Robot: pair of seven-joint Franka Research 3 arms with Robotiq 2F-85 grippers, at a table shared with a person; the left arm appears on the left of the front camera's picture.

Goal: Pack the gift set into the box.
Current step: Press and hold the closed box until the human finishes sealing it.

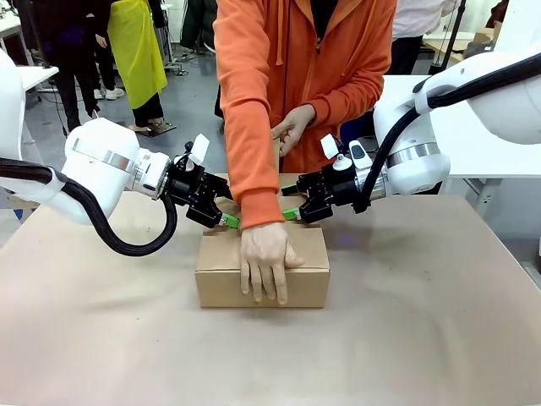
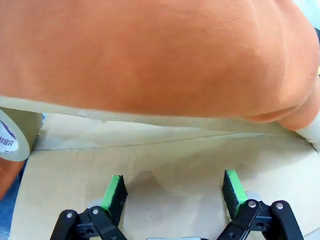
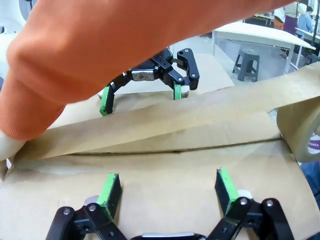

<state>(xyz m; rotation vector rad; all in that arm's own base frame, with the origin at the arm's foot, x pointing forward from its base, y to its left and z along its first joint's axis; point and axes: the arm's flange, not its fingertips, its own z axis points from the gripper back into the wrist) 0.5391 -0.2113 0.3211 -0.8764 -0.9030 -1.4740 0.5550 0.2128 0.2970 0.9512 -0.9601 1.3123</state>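
Brown paper covers the table (image 1: 101, 338); both grippers, left (image 1: 226, 218) and right (image 1: 292, 211), spread wide at the closed box's (image 1: 262, 283) nine and three, orange sleeve (image 1: 249, 152) between, tape roll (image 3: 305, 127) print unreadable.

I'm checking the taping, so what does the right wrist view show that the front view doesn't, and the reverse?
Right wrist view: a tape strip stretched over the closed box, running to a tape roll. Front view: the person's hand pressed flat on the box, the other hand raised. Shared: the box, the orange sleeve, the open left tool and right tool.
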